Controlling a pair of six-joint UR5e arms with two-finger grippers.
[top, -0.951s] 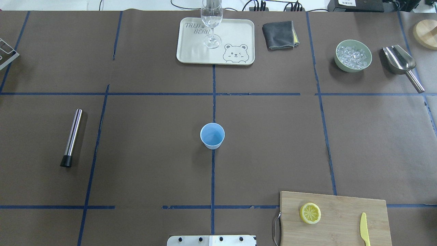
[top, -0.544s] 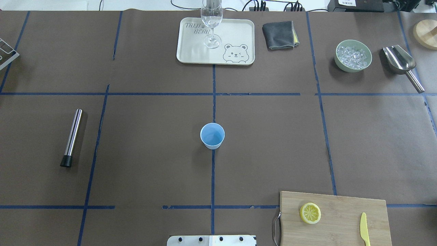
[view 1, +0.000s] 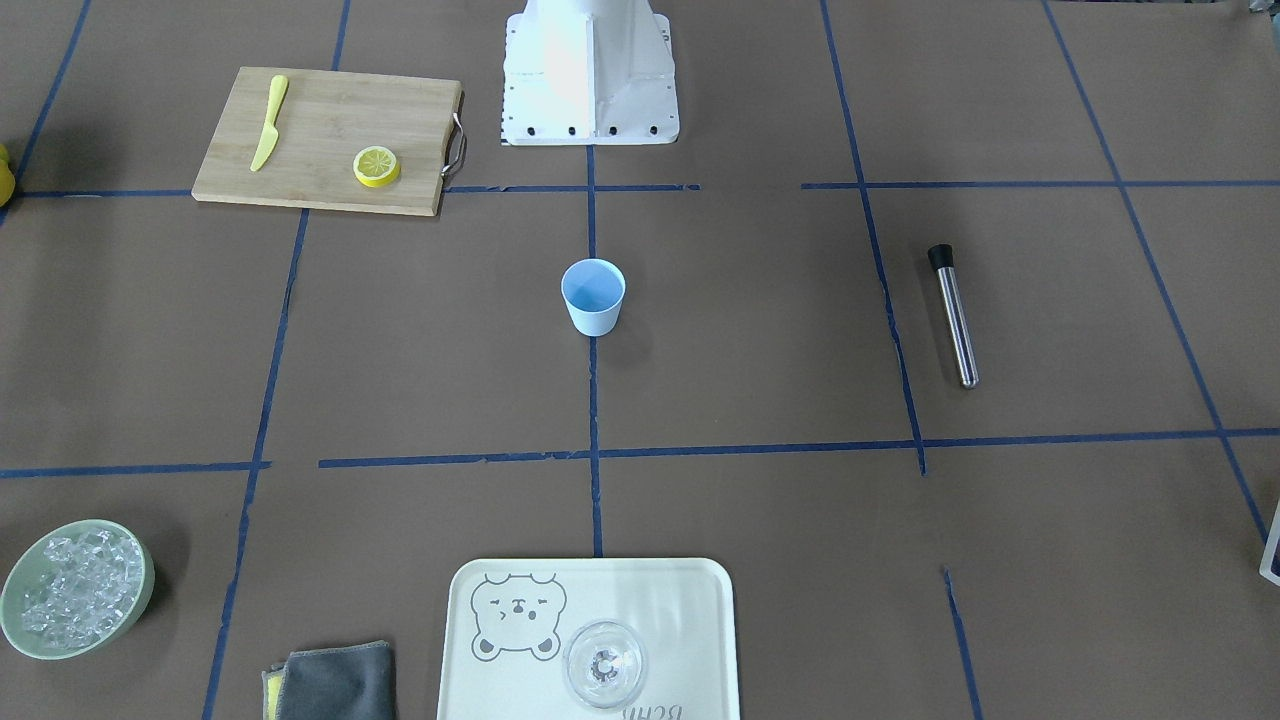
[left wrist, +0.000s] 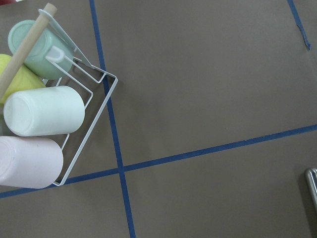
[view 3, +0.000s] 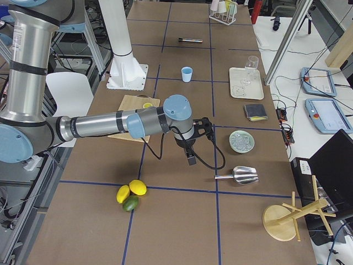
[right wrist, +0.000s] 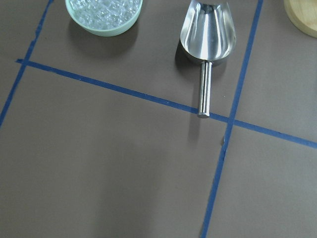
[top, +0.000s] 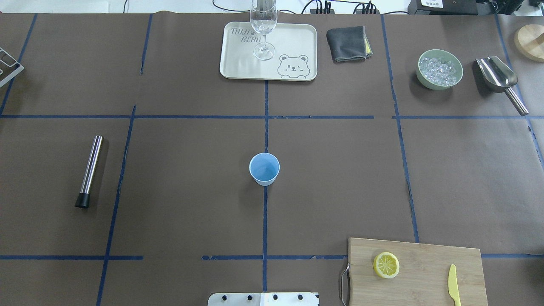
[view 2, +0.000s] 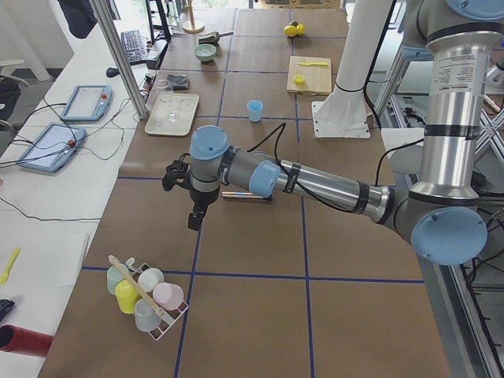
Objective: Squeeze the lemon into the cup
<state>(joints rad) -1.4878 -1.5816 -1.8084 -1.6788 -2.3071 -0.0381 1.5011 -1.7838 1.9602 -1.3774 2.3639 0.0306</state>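
On the board (top: 425, 261), the lemon (top: 386, 265) lies flat, pale segmented face up, rind yellow; whether the left gripper (view 2: 192, 220) or right gripper (view 3: 191, 160) is spread, cannot tell

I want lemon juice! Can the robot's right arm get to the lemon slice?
Probably yes. The lemon lies bare on the cutting board, nothing over it, and the right arm hangs close on that side.

Robotics lab: tape-gridded table (top: 182, 204), robot arm (view 2: 315, 183), teach pendants (view 3: 318, 81)
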